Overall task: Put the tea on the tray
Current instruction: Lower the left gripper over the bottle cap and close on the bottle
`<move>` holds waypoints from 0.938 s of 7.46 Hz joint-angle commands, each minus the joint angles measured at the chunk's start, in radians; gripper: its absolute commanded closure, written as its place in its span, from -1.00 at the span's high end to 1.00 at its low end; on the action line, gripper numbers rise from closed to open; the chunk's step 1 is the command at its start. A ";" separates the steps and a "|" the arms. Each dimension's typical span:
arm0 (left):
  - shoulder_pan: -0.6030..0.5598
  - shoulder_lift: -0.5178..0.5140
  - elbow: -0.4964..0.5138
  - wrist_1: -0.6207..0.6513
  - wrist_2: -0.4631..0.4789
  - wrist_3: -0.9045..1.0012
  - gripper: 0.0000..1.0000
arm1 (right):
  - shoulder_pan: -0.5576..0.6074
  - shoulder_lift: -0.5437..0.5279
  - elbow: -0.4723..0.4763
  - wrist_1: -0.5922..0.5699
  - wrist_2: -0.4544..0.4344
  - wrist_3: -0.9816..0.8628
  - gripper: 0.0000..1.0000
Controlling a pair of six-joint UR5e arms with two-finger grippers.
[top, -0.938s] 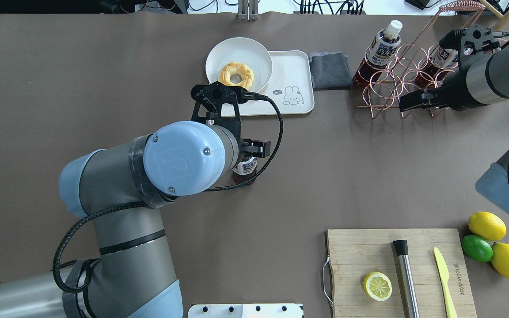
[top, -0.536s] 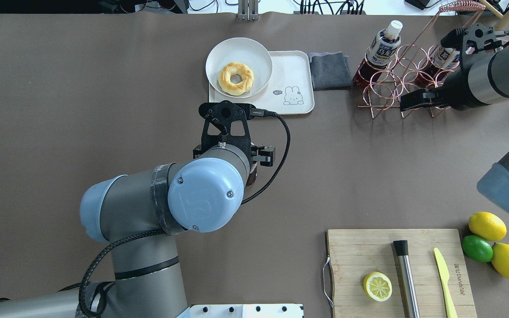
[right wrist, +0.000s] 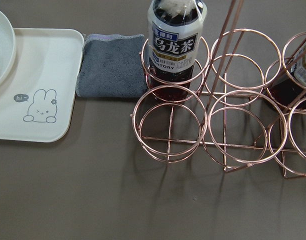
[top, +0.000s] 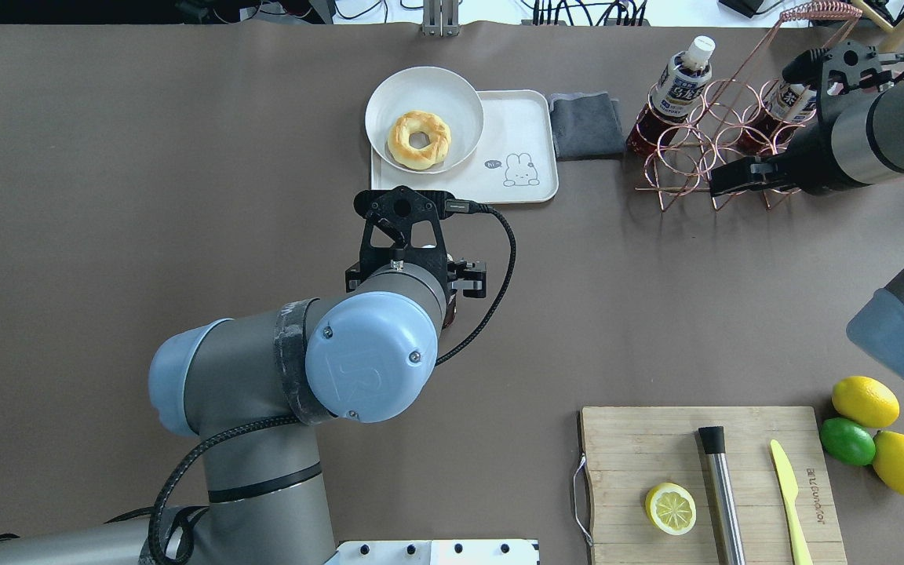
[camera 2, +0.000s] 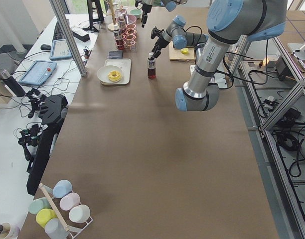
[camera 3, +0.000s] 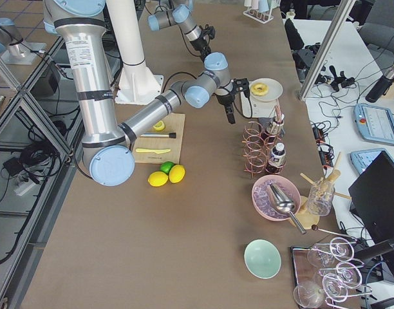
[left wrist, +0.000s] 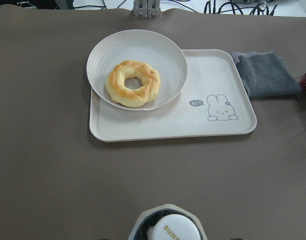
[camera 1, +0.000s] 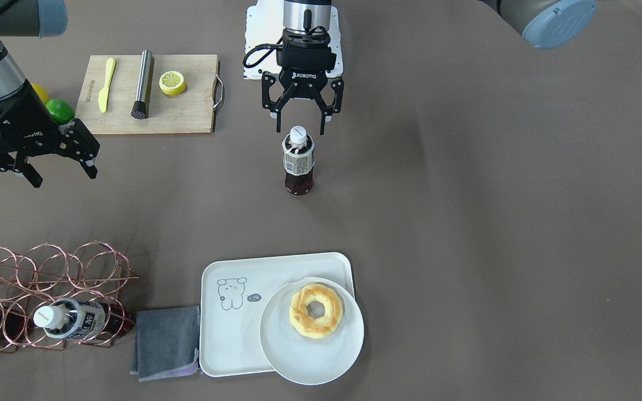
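The tea (camera 1: 297, 162) stands upright on the brown table, well short of the tray (camera 1: 232, 334). It is a small clear bottle of dark liquid with a white cap. My left gripper (camera 1: 300, 129) hangs open just over its cap, a finger on either side, touching nothing. In the left wrist view the cap (left wrist: 173, 232) shows at the bottom edge, with the tray (left wrist: 213, 125) beyond it. A round plate (camera 1: 312, 353) with a doughnut lies over one end of the tray. My right gripper (camera 1: 64, 175) is open and empty, near the copper rack (top: 703, 149).
The copper wire rack (camera 1: 48, 278) holds other bottles (right wrist: 175, 40). A grey cloth (camera 1: 166, 342) lies between rack and tray. A cutting board (camera 1: 187, 111) carries a lemon half, a metal muddler and a yellow knife. Lemons and a lime (top: 848, 441) sit beside it.
My left wrist has drawn back from the tray's edge toward the robot's side and its elbow has swung right. The tea stays in its place. The right arm has barely moved.
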 commanded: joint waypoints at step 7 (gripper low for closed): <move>0.005 0.001 0.025 -0.031 0.055 -0.038 0.64 | 0.000 0.011 -0.004 0.000 0.000 -0.001 0.99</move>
